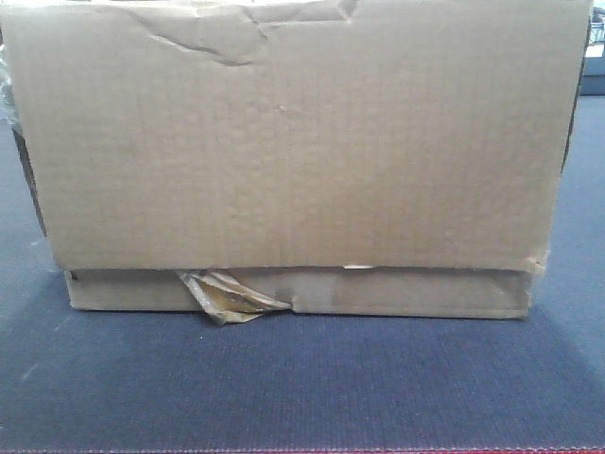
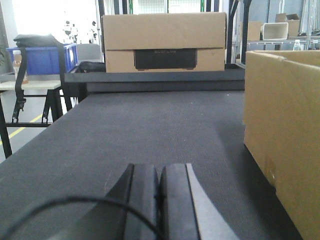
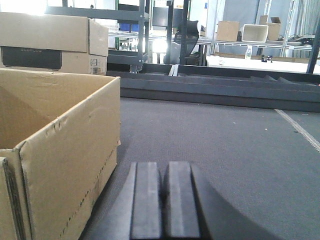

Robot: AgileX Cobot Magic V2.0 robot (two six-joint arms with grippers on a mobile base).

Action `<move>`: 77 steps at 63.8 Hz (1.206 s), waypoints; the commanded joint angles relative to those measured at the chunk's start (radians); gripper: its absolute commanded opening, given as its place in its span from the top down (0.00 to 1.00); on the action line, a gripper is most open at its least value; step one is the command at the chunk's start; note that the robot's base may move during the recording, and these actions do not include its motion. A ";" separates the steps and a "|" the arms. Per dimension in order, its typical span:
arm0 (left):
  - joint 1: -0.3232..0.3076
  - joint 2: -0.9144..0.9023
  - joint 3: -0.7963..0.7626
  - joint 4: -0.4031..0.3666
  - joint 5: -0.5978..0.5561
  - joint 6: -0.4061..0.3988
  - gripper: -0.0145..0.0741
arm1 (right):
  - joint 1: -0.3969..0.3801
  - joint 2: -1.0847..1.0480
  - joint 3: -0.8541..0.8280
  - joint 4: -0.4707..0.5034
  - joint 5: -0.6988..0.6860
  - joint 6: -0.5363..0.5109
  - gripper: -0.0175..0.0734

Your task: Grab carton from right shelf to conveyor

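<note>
1. Front-facing view: the carton (image 1: 293, 151), plain brown corrugated board, fills most of the frame and sits flat on the conveyor (image 1: 302, 388), a dark blue-grey ribbed belt. Its top edge is dented near the middle. A glossy yellowish tape scrap (image 1: 227, 295) hangs from the lower front seam.
2. Left wrist view: the left gripper (image 2: 160, 200) lies low over the belt, its black fingers pressed together with nothing between them. The carton stands on the belt just beside it, at the frame's right. A second box (image 2: 164, 42) with a dark panel sits at the far end of the belt; blue bins (image 2: 42, 57) stand beyond at left.
3. Right wrist view: the right gripper (image 3: 161, 200) is likewise pressed together and empty, low over the belt. The carton, top open, stands just beside it at the frame's left.
</note>
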 commanded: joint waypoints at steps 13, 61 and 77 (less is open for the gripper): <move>0.002 -0.007 -0.001 -0.010 -0.008 0.003 0.86 | -0.005 -0.005 -0.001 -0.003 -0.023 0.000 0.88; 0.002 -0.007 -0.001 -0.010 -0.008 0.003 0.86 | -0.005 -0.005 -0.001 -0.003 -0.023 0.000 0.88; 0.002 -0.007 -0.001 -0.010 -0.008 0.003 0.86 | -0.044 -0.005 0.015 0.243 -0.018 -0.223 0.88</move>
